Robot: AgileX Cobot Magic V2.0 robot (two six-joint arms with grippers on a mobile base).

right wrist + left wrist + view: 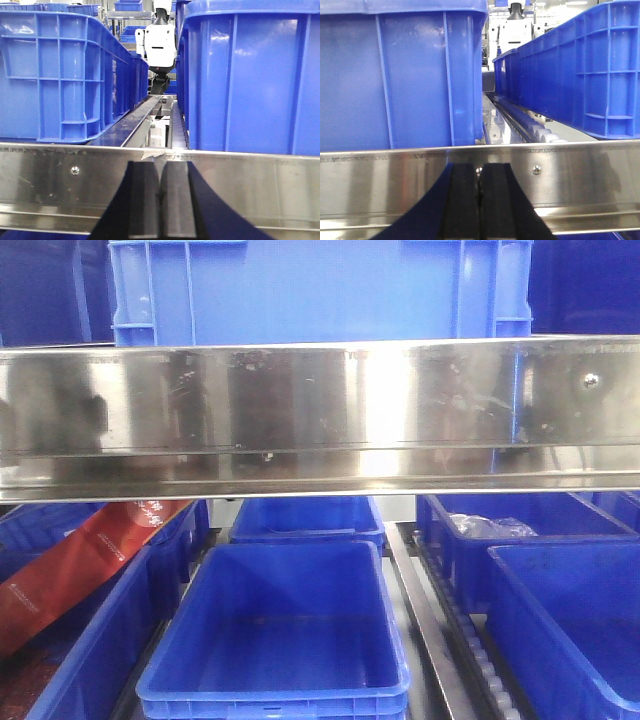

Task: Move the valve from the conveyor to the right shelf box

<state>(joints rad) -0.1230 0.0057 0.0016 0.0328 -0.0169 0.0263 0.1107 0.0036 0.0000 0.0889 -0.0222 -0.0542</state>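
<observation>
No valve and no conveyor show in any view. My left gripper point(479, 172) is shut and empty, its black pads pressed together in front of a steel shelf rail point(395, 180). My right gripper point(160, 170) is shut and empty too, in front of a steel rail point(250, 185). In the front view neither gripper shows. Blue shelf boxes stand beyond both rails: one box point(395, 75) at the left and one point(590, 70) at the right in the left wrist view, one box point(250, 75) at the left and one at the right in the right wrist view.
The front view shows a steel shelf beam point(320, 410) across the middle, a blue box point(320, 290) above it and open blue boxes point(280, 630) below. A red packet point(80, 560) lies at the lower left. A box point(520, 530) at the right holds a clear bag. Roller tracks point(480, 660) run between boxes.
</observation>
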